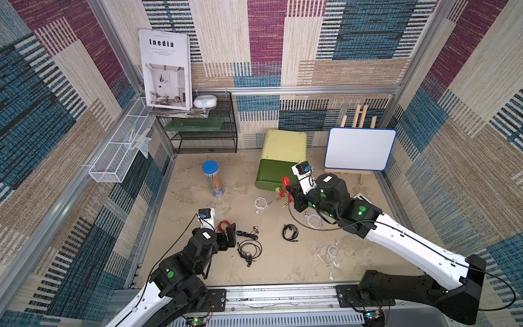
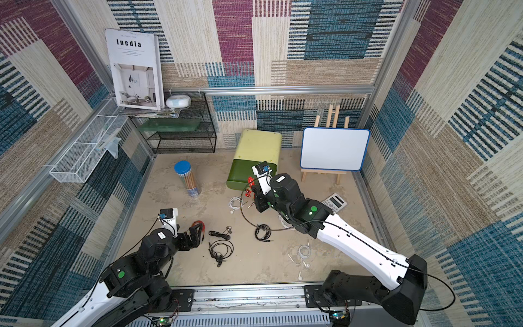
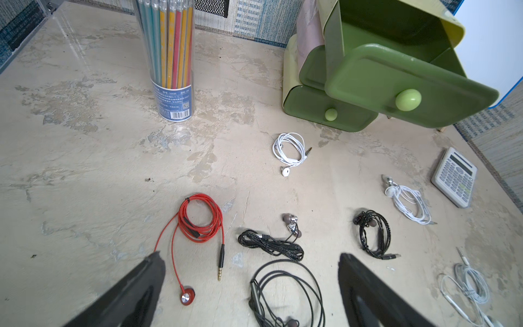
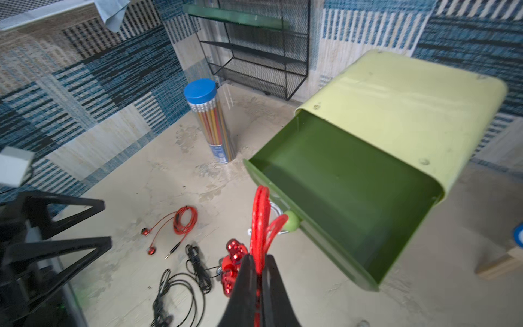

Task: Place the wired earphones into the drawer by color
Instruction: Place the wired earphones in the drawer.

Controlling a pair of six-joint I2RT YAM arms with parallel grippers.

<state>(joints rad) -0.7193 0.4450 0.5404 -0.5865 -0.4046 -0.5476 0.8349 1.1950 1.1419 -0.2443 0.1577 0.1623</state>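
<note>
Eight wired earphones show, seven of them lying on the table in front of the green drawer box (image 1: pixel 284 144). Farthest out to the box's left, the left gripper (image 3: pixel 252 257) hangs with jaws spread wide, holding nothing, well above the table near a coiled red set (image 3: pixel 199 218), a bundled black set (image 3: pixel 271 245) and a loose black set (image 3: pixel 288 291). A black coil (image 3: pixel 375 235) lies nearer the box. One white set (image 3: pixel 291 148) lies just before the box's lower drawer. A tangled white set (image 3: pixel 409 201) and a loose white set (image 3: pixel 467 288) lie farther out. The right gripper (image 4: pixel 259 259), jaws pinched narrow on the second red set (image 4: pixel 261 215), holds it aloft beside the rim of the box's pulled-out top drawer (image 4: pixel 339 198).
</note>
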